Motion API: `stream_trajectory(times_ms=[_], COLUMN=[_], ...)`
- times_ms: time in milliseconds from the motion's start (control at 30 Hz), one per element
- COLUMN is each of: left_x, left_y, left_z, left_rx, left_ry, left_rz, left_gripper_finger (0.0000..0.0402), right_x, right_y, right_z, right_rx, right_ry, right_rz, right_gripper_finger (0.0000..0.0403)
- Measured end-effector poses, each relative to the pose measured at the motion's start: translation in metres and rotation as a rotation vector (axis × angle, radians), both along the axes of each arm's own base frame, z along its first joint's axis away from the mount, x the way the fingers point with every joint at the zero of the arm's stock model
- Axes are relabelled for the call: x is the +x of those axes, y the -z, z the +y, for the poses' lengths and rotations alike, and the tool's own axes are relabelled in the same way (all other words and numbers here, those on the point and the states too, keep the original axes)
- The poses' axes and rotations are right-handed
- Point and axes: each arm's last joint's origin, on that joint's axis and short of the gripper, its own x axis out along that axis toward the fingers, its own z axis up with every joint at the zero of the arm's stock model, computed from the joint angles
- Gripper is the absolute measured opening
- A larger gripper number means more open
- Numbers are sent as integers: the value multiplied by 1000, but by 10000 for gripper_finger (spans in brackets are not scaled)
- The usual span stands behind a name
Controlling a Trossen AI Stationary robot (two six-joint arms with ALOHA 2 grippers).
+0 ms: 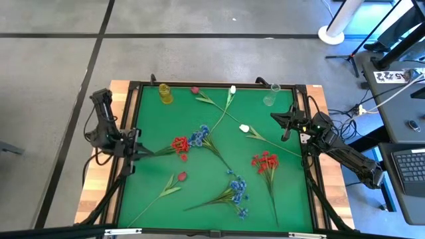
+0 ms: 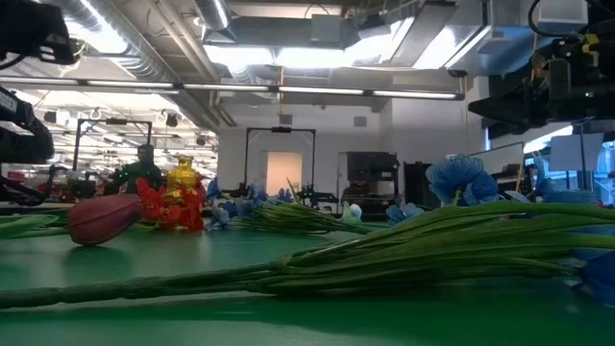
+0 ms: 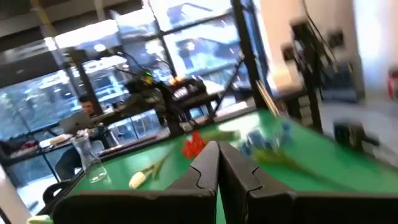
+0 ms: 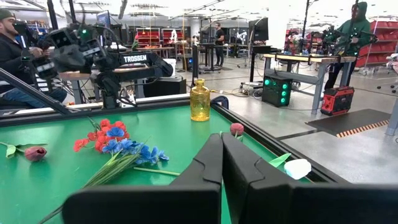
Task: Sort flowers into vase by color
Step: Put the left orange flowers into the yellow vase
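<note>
With my left gripper (image 1: pixel 136 151) closed and empty beside the red blossom cluster (image 1: pixel 180 145), I open before grasping its stem.

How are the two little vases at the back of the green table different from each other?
The yellow vase is tinted amber, while the clear vase is colourless glass. The yellow vase stands toward the left arm's side of the far edge and the clear vase toward the right arm's side. In the right wrist view the yellow vase is bottle-shaped with a narrow neck; the clear vase's shape is hard to make out. Both stand upright with no flowers in them.
</note>
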Motion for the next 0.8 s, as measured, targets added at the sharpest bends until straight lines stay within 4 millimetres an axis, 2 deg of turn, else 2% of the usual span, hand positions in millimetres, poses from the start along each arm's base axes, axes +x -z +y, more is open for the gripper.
stream_trajectory(times_ms=[200, 400, 600, 800], left_x=[9, 22, 35, 45], left_y=[-1, 7, 15, 17], left_z=[2, 16, 28, 45], left_rx=[39, -66, -150, -206], left_ry=[127, 57, 117, 43], left_rz=[-46, 29, 122, 158], left_gripper_finger=[0, 0, 0, 0], right_x=[0, 0, 0, 0], right_y=[0, 0, 0, 0], right_z=[0, 0, 0, 0], right_rx=[0, 0, 0, 0], right_ry=[0, 0, 0, 0], right_rz=[0, 0, 0, 0], right_gripper_finger=[1, 1, 1, 1])
